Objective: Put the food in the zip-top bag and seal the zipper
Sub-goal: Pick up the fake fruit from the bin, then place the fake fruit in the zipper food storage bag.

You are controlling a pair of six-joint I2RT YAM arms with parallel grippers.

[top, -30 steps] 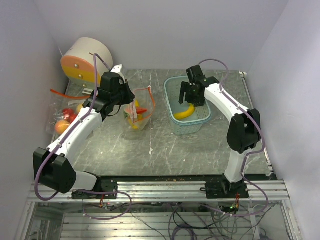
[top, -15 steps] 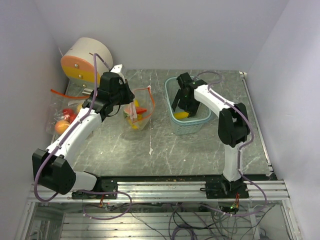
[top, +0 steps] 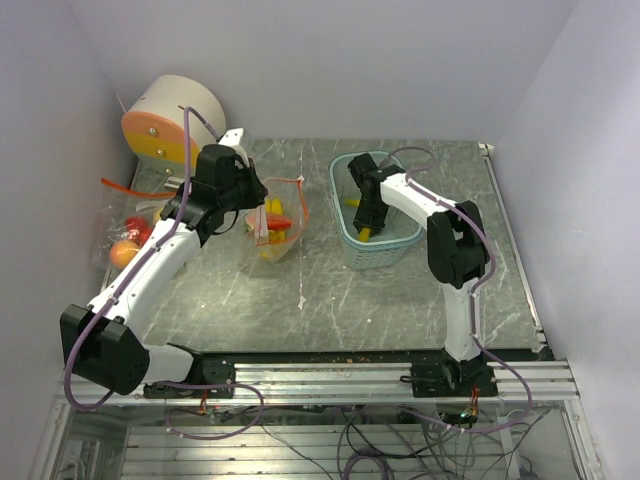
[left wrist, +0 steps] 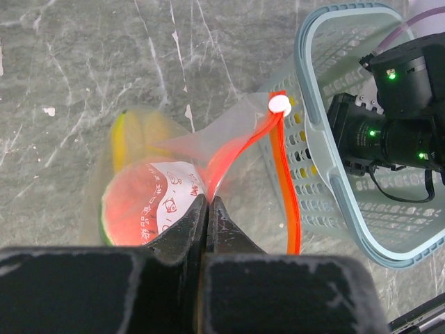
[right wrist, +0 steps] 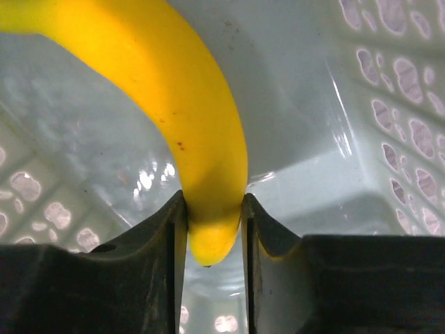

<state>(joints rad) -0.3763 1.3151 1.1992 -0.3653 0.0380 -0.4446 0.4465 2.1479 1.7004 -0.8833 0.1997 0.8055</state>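
Observation:
The clear zip-top bag (top: 275, 228) with an orange zipper strip (left wrist: 284, 188) lies left of the pale blue basket (top: 352, 250). It holds a watermelon slice (left wrist: 132, 205), a banana (left wrist: 122, 142) and other small fruits. My left gripper (left wrist: 207, 203) is shut on the bag's rim and holds its mouth up. My right gripper (right wrist: 212, 219) is down inside the basket, shut on the end of a yellow banana (right wrist: 184, 104); in the top view that banana (top: 365, 232) shows by the gripper (top: 368, 222).
A second bag with peaches and a red piece (top: 128, 240) lies at the left wall. A round orange-and-cream container (top: 172, 120) stands at the back left. A white scrap (top: 302, 300) lies on the grey marbled table (top: 330, 300).
My right gripper has moved left and down into the basket and closed on the banana's end. My left gripper has held the bag's rim, shifting slightly.

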